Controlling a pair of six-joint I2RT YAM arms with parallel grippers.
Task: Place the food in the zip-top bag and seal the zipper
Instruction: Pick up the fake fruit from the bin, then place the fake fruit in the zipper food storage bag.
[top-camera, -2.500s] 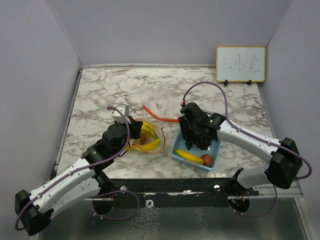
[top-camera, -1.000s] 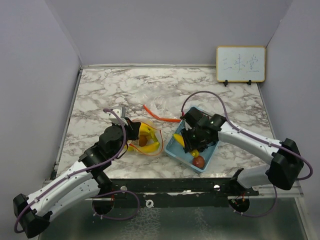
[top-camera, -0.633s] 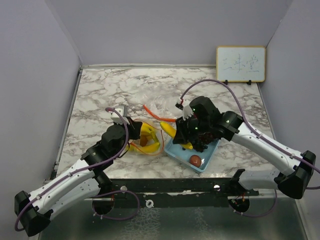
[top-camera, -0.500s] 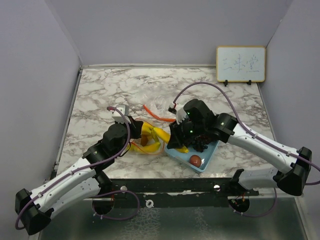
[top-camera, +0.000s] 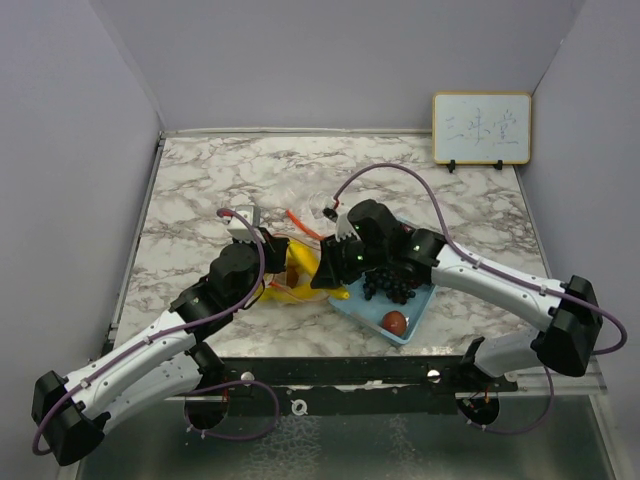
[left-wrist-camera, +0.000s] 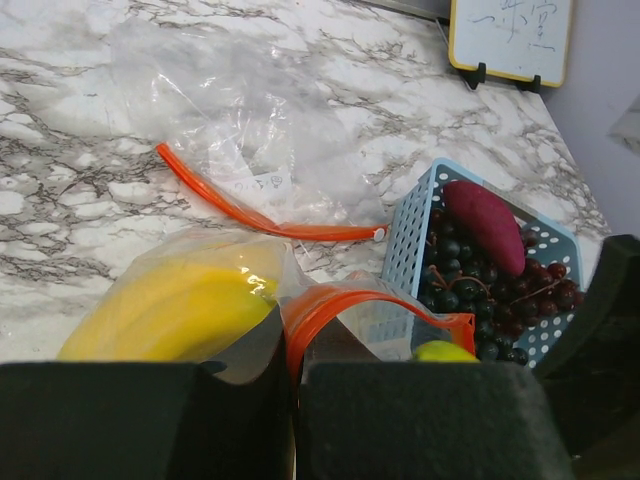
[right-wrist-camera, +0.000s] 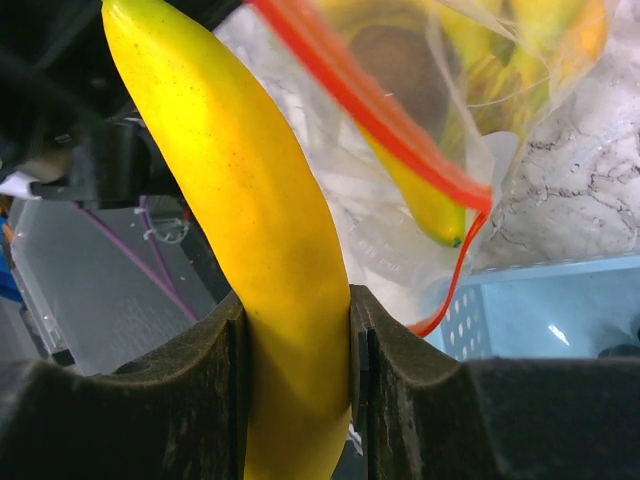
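My left gripper (left-wrist-camera: 292, 372) is shut on the orange zipper rim (left-wrist-camera: 330, 305) of the clear zip-top bag (top-camera: 290, 285) and holds its mouth up. Yellow bananas (left-wrist-camera: 170, 310) lie inside the bag. My right gripper (right-wrist-camera: 298, 380) is shut on a single yellow banana (right-wrist-camera: 265, 220) right at the bag's mouth (right-wrist-camera: 380, 110); in the top view it (top-camera: 335, 268) sits between bag and basket. Dark purple grapes (left-wrist-camera: 462, 290) and the magenta oblong piece (left-wrist-camera: 483, 225) lie in the light blue basket (left-wrist-camera: 408, 235). The small red round fruit (top-camera: 394, 321) lies at the basket's near corner.
A second clear bag (left-wrist-camera: 200, 90) with an orange zipper strip (left-wrist-camera: 255, 215) lies flat on the marble behind. A small whiteboard (top-camera: 481, 128) stands at the back right. Grey walls close in three sides of the marble table (top-camera: 220, 180).
My right gripper lifted a banana out of the basket and carried it left to the bag's mouth. The basket shifted and turned a little. My left gripper kept hold of the bag rim.
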